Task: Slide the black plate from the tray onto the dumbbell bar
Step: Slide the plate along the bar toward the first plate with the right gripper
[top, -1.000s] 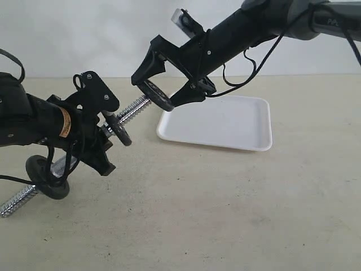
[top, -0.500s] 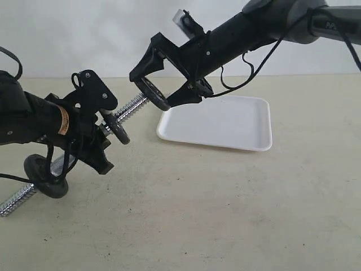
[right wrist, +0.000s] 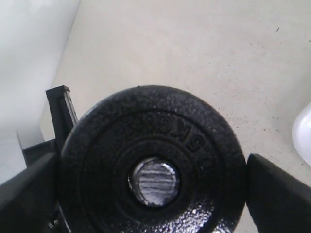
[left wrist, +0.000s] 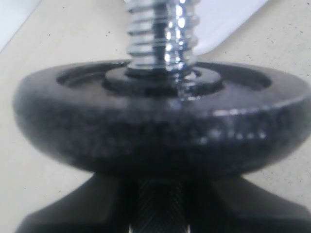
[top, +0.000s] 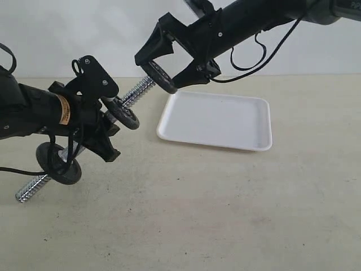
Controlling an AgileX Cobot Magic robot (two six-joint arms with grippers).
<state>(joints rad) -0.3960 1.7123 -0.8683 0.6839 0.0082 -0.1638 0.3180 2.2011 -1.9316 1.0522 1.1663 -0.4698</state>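
Observation:
My right gripper (top: pixel 161 72) is shut on the black plate (top: pixel 159 77), holding it on edge above the table, left of the empty white tray (top: pixel 225 121). The plate's hole sits at the upper threaded tip of the dumbbell bar (top: pixel 138 93). In the right wrist view the plate (right wrist: pixel 194 145) fills the space between both fingers (right wrist: pixel 279 194), and the bar's end (right wrist: pixel 154 182) shows through its hole. My left gripper (top: pixel 98 121) is shut on the bar's middle, holding it tilted. Two other black discs (top: pixel 125 113) (top: pixel 59 164) sit on the bar, one on each side of it.
The left wrist view is filled by the near disc (left wrist: pixel 155 141) with the threaded rod (left wrist: pixel 163 34) rising from its hub; a corner of the tray (left wrist: pixel 228 24) lies behind. The bar's lower end (top: pixel 25 193) hangs near the beige table (top: pixel 225 214). A white wall stands behind.
Both arms have risen. The bar now tilts up more steeply, with its lower end lifted and shifted right. The right gripper has kept the plate at the bar's upper tip.

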